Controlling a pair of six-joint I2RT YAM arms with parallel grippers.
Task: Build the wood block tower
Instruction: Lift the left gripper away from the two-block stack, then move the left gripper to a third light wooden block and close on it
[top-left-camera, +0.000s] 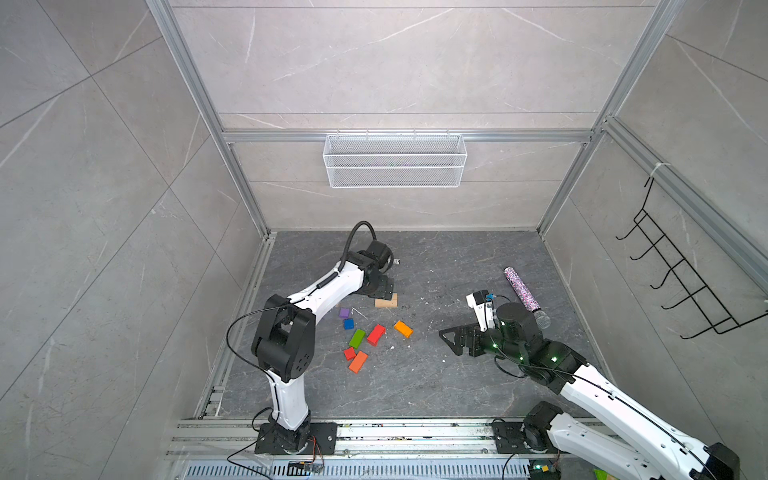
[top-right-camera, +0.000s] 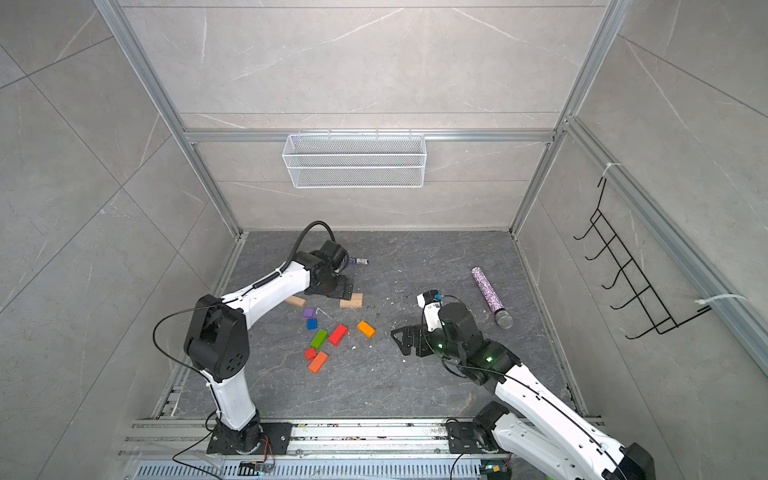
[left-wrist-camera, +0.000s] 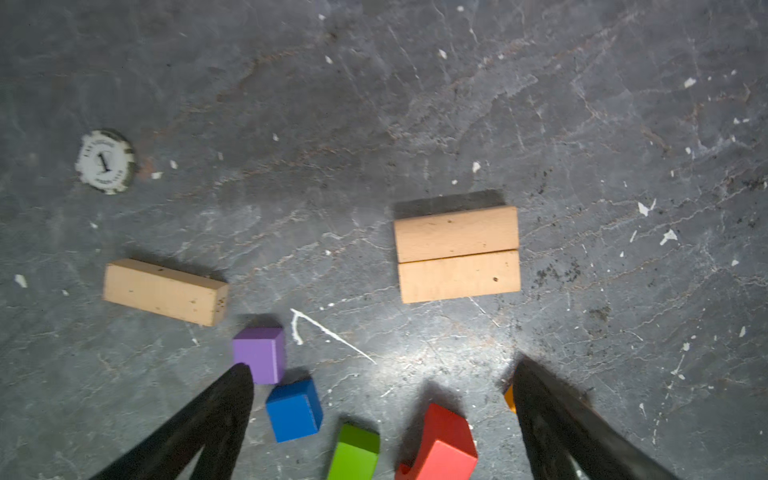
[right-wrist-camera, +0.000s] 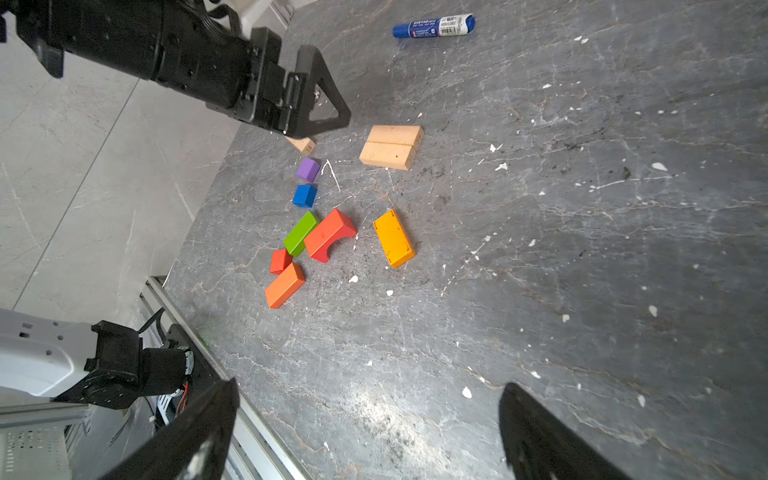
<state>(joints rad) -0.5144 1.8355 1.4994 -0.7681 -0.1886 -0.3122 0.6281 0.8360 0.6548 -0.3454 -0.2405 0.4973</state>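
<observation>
All ten wood blocks are in sight, lying loose in a single layer on the dark table, just below the centre of both top views. None sits on another.

Count them off:
- **Tan:** three oblongs. Two form the tan pair, pressed side to side. The third tan oblong lies alone, nearer the left arm.
- **Cubes:** one purple cube, with one blue cube just beside it.
- **Green and red:** one green oblong lies right beside one red arch block.
- **Small red and orange:** one small red cube is tucked against one orange oblong.
- **Yellow-orange:** one yellow-orange oblong lies apart, right of the cluster.

The left gripper hangs over the tan pair at mid-frame, jaws spread wide and empty. The right gripper sits right of centre, pointing at the blocks. Its jaws are just as wide with nothing between them, and it is clear of the yellow-orange oblong.

Farther out, one blue marker pen lies beyond the left gripper. One glittery microphone lies right of centre, and one white poker chip rests on the table. One wire basket hangs on the back wall, upper centre. One black hook rack is at the right edge.
</observation>
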